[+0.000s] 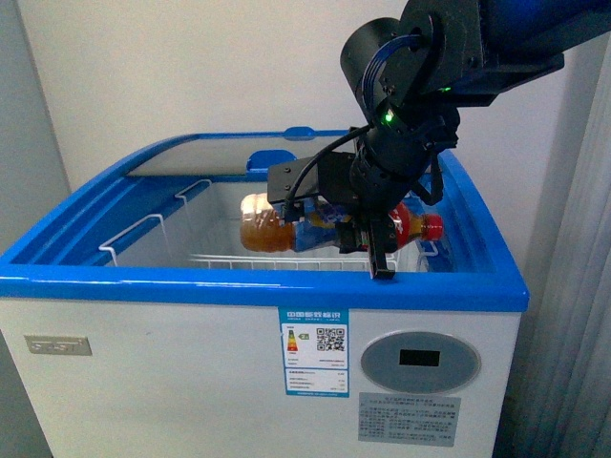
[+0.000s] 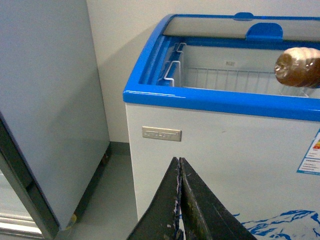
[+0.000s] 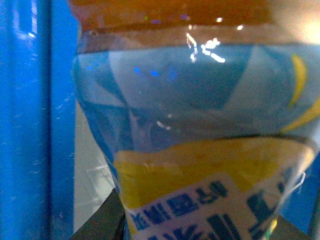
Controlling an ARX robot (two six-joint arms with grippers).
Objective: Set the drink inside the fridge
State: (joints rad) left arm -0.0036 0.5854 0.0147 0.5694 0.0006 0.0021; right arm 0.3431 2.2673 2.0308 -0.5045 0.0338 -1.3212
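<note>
The right fingers [image 1: 368, 250] clamp a clear plastic bottle of amber drink [image 1: 272, 224] sideways over the open white, blue-rimmed fridge [image 1: 143, 382]. Next comes lowering it into the white wire basket [image 1: 286, 260] below the fingers. The left fingers [image 2: 179, 200] are pressed together, empty.

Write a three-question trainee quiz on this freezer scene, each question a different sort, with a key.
1. True or false: the right claw holds the amber plastic drink bottle with the red cap on its side above the open white chest freezer with the blue rim.
2. The left claw is: A) open, B) shut and empty, C) holding a can.
3. Fill in: inside the freezer hangs a white wire ____.

Key: 1 true; 2 B; 3 basket.
</note>
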